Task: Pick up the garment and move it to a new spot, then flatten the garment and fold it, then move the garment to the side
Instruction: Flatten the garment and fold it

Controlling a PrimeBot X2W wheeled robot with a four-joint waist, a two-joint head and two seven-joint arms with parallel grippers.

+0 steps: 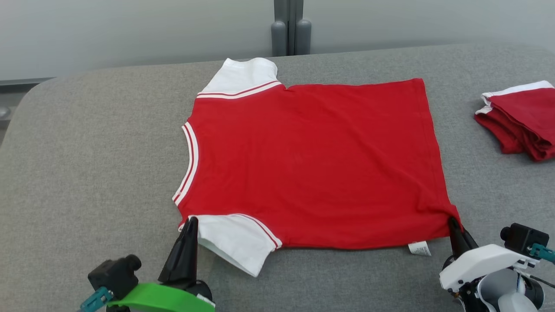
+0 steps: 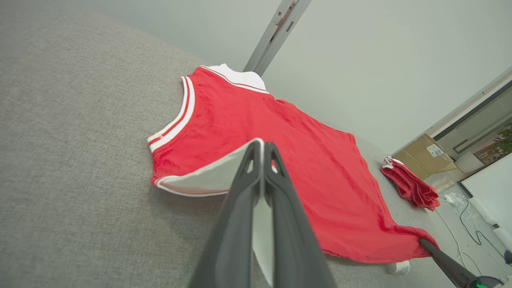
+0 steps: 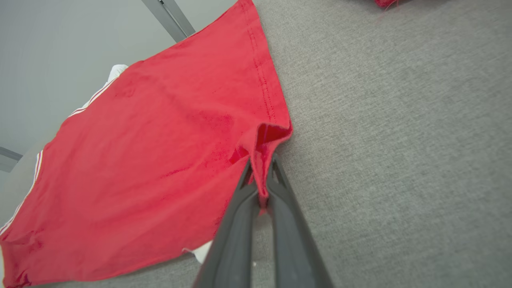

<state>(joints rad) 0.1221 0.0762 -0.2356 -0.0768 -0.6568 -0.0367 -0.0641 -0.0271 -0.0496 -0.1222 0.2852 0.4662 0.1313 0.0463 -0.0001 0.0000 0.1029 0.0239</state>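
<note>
The garment (image 1: 312, 164) is a red T-shirt with white sleeves and striped trim, spread flat on the grey table (image 1: 86, 151), collar to the left. My left gripper (image 1: 190, 223) is shut on the near white sleeve (image 1: 236, 240); in the left wrist view the sleeve's white cloth runs between the closed fingers of that gripper (image 2: 263, 146). My right gripper (image 1: 453, 222) is shut on the near hem corner, and in the right wrist view red cloth (image 3: 160, 152) is bunched between the tips of that gripper (image 3: 262, 164). A white care label (image 1: 419, 248) sticks out at the near edge.
A second red and white garment (image 1: 520, 121) lies folded at the table's right edge. Grey posts (image 1: 291, 37) stand behind the table's far edge against a pale wall. Bare table surface lies to the shirt's left and along the near side.
</note>
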